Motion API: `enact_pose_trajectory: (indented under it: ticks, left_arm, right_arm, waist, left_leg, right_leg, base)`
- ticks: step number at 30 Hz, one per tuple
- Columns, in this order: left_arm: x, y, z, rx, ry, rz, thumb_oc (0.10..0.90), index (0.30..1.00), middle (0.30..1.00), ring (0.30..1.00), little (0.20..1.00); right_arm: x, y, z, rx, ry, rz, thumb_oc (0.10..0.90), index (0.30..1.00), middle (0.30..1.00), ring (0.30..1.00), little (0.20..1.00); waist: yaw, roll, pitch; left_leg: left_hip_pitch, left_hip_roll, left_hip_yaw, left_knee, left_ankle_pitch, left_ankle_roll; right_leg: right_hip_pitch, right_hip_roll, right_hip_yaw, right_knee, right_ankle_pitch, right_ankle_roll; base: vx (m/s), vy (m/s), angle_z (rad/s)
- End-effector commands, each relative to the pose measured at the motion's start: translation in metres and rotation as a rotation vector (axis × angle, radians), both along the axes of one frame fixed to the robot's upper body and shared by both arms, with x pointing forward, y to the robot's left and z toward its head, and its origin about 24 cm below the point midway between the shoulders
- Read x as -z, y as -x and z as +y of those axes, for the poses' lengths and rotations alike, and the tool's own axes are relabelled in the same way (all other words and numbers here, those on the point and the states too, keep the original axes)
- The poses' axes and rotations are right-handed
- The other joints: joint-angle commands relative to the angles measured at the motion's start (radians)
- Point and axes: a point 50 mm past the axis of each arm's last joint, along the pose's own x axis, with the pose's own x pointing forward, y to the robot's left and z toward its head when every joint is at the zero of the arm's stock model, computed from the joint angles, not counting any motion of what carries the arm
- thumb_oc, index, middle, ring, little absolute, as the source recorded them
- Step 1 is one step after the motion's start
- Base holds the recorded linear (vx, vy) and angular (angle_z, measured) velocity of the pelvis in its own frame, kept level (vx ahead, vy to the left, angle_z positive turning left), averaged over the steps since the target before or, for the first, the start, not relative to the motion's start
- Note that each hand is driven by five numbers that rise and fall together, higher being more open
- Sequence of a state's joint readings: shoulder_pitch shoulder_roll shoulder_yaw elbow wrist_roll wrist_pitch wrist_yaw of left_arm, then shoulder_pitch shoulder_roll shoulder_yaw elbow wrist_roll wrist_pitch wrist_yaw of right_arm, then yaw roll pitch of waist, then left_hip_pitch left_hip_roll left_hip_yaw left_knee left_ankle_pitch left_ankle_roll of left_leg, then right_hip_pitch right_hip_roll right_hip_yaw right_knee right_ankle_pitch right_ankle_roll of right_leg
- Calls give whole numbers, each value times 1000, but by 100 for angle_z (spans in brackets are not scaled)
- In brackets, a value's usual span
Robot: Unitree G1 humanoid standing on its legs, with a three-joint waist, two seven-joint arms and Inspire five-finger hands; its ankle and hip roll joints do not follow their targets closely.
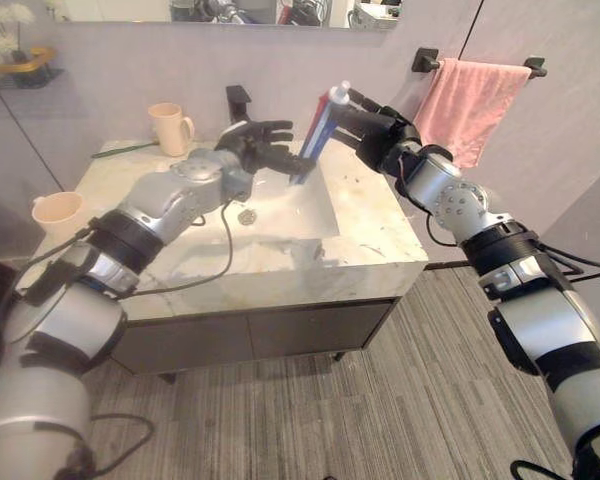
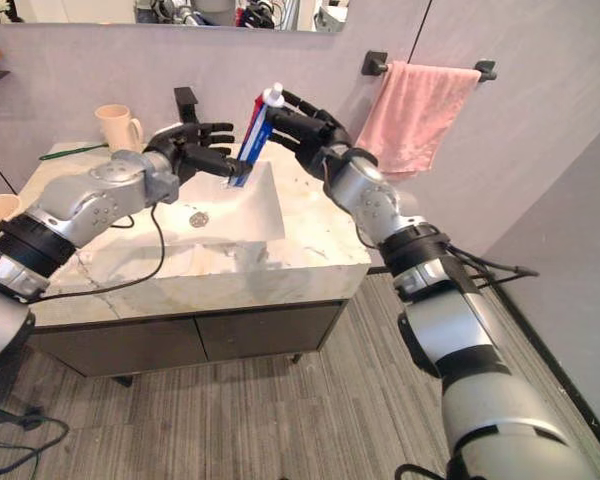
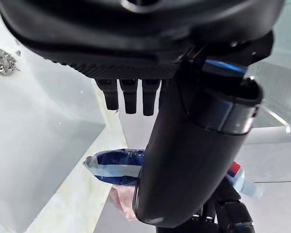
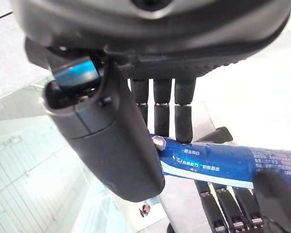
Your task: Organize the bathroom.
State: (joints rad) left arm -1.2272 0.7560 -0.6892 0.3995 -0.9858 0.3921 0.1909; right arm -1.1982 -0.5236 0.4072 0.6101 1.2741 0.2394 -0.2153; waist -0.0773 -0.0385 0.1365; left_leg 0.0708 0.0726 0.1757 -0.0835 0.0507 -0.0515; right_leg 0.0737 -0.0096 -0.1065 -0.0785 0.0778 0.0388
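Before you stands a marble vanity table (image 1: 370,240) with a sunken white sink (image 1: 270,205), set against a grey wall on a grey plank floor (image 1: 380,410). At the far left, a wall shelf (image 1: 20,62) carries white flowers. On the table's left edge sits a peach cup (image 1: 58,212); farther back, a cream mug (image 1: 170,128) stands beside a green toothbrush (image 1: 125,150). A black tap (image 1: 238,102) rises behind the sink. Your left hand (image 1: 255,145) hovers over the sink with fingers spread, touching the lower end of a blue and red toothpaste tube (image 1: 318,135). The tube stands tilted, white cap up, above the sink's right rim. Your right hand (image 1: 375,125) pinches its upper part between thumb and fingers. On the right, a pink towel (image 1: 470,105) hangs from a black wall bar (image 1: 480,63).
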Motion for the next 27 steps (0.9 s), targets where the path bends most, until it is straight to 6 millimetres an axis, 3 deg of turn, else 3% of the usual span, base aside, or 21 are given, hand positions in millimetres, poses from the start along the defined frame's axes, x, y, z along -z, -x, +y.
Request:
enact_pose_trajectory:
  ticks: [1,6,9,15,17,19,21,22,23,25,26,27]
  left_arm:
    - [-98,20,48,-223,151,-475,800,900,900,900,900]
    - [-134,53,90,-516,166,-795,800,900,900,900,900]
    - [-144,77,118,-691,197,-925,800,900,900,900,900]
    - [-126,108,162,-943,281,-1009,800,900,900,900,900]
    - [-103,122,187,-1108,313,-1008,800,900,900,900,900]
    - [-96,125,193,-1146,320,-997,800,900,900,900,900]
    - [-55,136,220,-1325,372,-908,800,900,900,900,900]
    - [-17,144,239,-1430,442,-805,800,900,900,900,900]
    - [-10,145,242,-1450,448,-787,800,900,900,900,900]
    - [77,172,275,-1673,391,-504,800,900,900,900,900]
    - [88,175,278,-1698,381,-465,800,900,900,900,900]
    - [115,183,287,-1755,339,-356,800,900,900,900,900]
  right_arm:
    - [-62,13,-33,74,-68,-225,400,300,300,300,300]
    - [-64,17,-48,122,-77,-234,400,300,300,300,300]
    - [-64,21,-55,151,-83,-239,400,300,300,300,300]
    - [-60,31,-68,193,-86,-242,400,300,300,300,300]
    - [-55,36,-79,209,-81,-240,400,300,300,300,300]
    - [-53,37,-81,215,-82,-240,400,300,300,300,300]
    - [-44,40,-89,228,-80,-245,400,300,300,300,300]
    - [-41,44,-94,241,-81,-253,400,300,300,300,300]
    - [-40,44,-94,241,-80,-254,400,300,300,300,300]
    - [-45,54,-97,255,-69,-277,400,300,300,300,300]
    - [-47,55,-96,254,-68,-278,400,300,300,300,300]
    - [-52,57,-97,254,-67,-282,400,300,300,300,300]
  waist:
    - [30,1,-193]
    - [49,-1,-189]
    - [63,-4,-186]
    - [84,-10,-184]
    - [95,-15,-180]
    - [99,-17,-178]
    - [108,-19,-177]
    - [117,-23,-168]
    - [116,-23,-170]
    - [129,-29,-162]
    - [129,-28,-163]
    - [131,-30,-163]
  left_leg:
    - [-26,-20,-61,15,-37,-1]
    - [-21,-22,-73,10,-38,-3]
    - [-26,-22,-79,9,-31,-4]
    - [-27,-20,-92,3,-30,-6]
    - [-28,-19,-100,3,-30,-9]
    - [-29,-19,-103,3,-30,-9]
    - [-25,-19,-115,0,-35,-10]
    - [-30,-18,-120,2,-26,-10]
    - [-26,-18,-124,0,-32,-11]
    - [-29,-18,-139,-1,-29,-12]
    - [-29,-18,-139,-1,-28,-12]
    - [-31,-18,-141,-1,-27,-13]
  right_leg:
    - [-10,-27,-56,72,-103,100]
    - [-2,-26,-61,64,-105,93]
    - [-2,-25,-66,63,-103,85]
    - [-1,-22,-71,59,-109,76]
    - [0,-19,-72,59,-114,71]
    - [0,-18,-73,59,-114,70]
    - [6,-14,-73,54,-123,67]
    - [2,-12,-76,56,-118,63]
    - [6,-11,-74,55,-125,64]
    - [5,-4,-76,56,-129,58]
    - [5,-3,-76,56,-130,58]
    - [4,-2,-78,57,-130,58]
  base:
    - [0,0,0]
    - [-5,-3,2]
    - [-6,-6,10]
    - [-31,-4,16]
    - [-33,-9,14]
    - [-7,-3,5]
    - [-31,-15,6]
    - [-20,-16,8]
    - [-98,-14,8]
    - [-59,-7,17]
    - [-31,5,15]
    - [-43,11,9]
